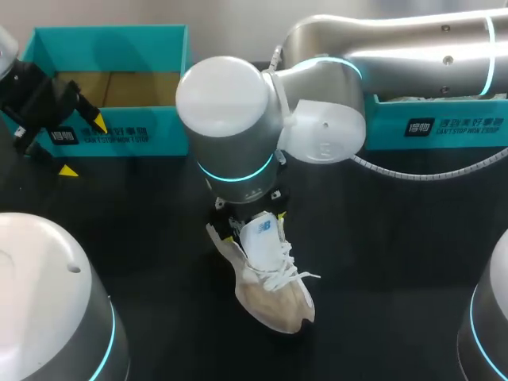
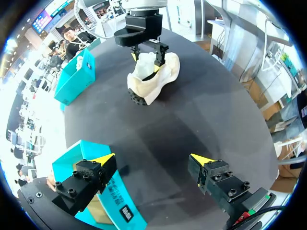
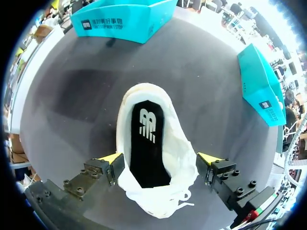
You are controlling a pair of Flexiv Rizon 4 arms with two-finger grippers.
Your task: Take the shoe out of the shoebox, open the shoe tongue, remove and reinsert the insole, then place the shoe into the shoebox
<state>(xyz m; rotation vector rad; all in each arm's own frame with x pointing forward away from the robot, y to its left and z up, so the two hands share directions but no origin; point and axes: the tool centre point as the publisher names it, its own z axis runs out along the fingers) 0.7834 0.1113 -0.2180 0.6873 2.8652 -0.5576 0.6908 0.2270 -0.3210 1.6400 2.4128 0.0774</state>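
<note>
— Head view first: where is the shoe (image 1: 270, 282)?

— Lower middle of the frame. It lies on the black table (image 1: 397, 262) with its toe toward the lower right, outside both boxes. The right arm comes in from the upper right, and its wrist hangs directly over the heel end.

— Is the right gripper (image 3: 160, 159) holding it?

— No, it is released. In the right wrist view its yellow-tipped fingers (image 3: 111, 159) stand wide apart, one on either side of the shoe's collar. I cannot tell whether a tip brushes the fabric. The mouth of the shoe gapes between them, and the black insole (image 3: 146, 139) lies flat inside. The white laces (image 3: 180, 206) trail loose on the gripper's side of the opening, and the heel points ahead of the fingers.

— And the left gripper (image 1: 84, 147)?

— Upper left of the head view, empty with its fingers apart. It is just in front of the open teal shoebox (image 1: 111, 36) and well apart from the shoe. In the left wrist view one of its fingers sits over that box's front wall.

— Anything else on the table?

— A second teal box (image 1: 444, 127) at the upper right, partly behind the right arm.
</note>
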